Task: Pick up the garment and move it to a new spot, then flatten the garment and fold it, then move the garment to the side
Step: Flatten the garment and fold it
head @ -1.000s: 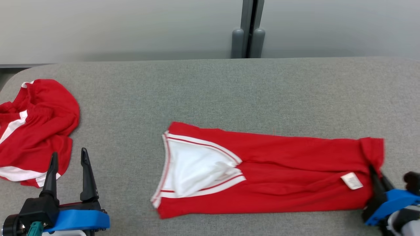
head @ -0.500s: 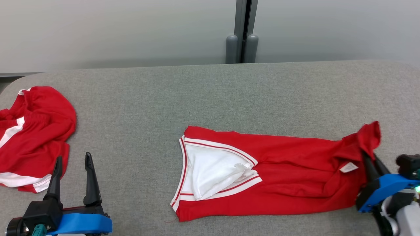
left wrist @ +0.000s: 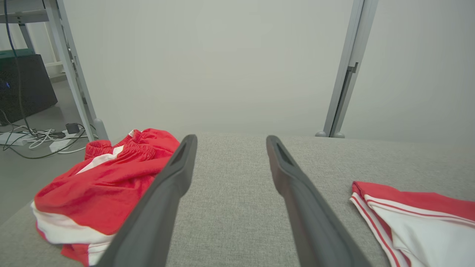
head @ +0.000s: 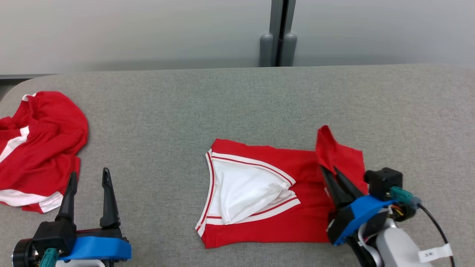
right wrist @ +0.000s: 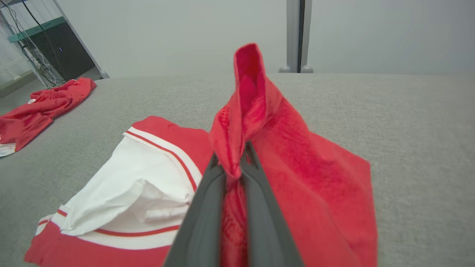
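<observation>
The garment point(head: 282, 222) is red with a white panel and white-red trim, lying at the middle of the grey table point(head: 222, 107). Its right end is lifted and folded over toward the left. My right gripper point(head: 328, 170) is shut on that raised red edge; in the right wrist view the cloth point(right wrist: 259, 122) bunches up between the two dark fingers point(right wrist: 207, 207). My left gripper point(head: 89, 177) stands open at the lower left, with nothing between its fingers point(left wrist: 167, 193), and the garment's trimmed end point(left wrist: 408, 218) lies to its right.
A second red and white garment point(head: 37, 148) lies crumpled at the table's left edge, just left of my left gripper. A grey post point(head: 278, 37) stands behind the table's far edge against a pale wall. Cables and a dark box point(left wrist: 22, 85) sit on the floor at left.
My right gripper has carried the garment's right end up and leftward over the rest, so the garment now covers about two thirds of its earlier length. The left gripper stayed put.
</observation>
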You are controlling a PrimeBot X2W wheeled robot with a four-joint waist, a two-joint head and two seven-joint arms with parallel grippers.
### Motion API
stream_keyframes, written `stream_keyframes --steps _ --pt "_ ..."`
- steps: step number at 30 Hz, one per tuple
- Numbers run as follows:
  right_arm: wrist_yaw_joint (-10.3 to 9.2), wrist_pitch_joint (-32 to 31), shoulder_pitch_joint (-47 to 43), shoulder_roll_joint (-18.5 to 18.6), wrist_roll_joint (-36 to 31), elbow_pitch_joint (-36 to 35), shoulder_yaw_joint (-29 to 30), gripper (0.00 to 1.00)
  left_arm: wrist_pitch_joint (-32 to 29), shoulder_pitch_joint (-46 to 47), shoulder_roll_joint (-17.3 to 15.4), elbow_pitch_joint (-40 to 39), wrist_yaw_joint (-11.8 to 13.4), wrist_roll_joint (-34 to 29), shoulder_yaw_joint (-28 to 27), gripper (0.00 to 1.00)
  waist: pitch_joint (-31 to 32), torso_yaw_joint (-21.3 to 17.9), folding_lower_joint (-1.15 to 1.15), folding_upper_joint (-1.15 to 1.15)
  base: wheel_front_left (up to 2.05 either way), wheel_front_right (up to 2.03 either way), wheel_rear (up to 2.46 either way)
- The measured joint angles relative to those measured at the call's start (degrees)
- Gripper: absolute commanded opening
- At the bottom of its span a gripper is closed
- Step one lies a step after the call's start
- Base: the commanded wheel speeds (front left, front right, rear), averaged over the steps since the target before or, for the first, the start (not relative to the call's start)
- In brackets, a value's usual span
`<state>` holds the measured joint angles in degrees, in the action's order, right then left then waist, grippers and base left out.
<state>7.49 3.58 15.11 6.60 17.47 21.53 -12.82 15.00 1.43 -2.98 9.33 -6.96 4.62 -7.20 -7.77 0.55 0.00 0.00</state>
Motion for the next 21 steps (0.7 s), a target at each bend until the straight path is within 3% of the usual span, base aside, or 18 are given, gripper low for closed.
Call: stream_keyframes --steps 8,21 --pt "-0.01 0.3 4.4 -3.1 1.9 1.3 -8.7 0.0 0.0 1.5 0.0 0.5 -0.1 0.4 0.8 1.0 -1.5 1.5 0.0 0.0 0.0 0.0 0.0" --pt "-0.01 3.9 12.2 -3.7 9.2 8.3 -18.8 0.0 0.0 3.6 0.0 1.4 -0.2 1.8 3.0 1.0 -3.1 4.5 0.0 0.0 0.0 0.0 0.0"
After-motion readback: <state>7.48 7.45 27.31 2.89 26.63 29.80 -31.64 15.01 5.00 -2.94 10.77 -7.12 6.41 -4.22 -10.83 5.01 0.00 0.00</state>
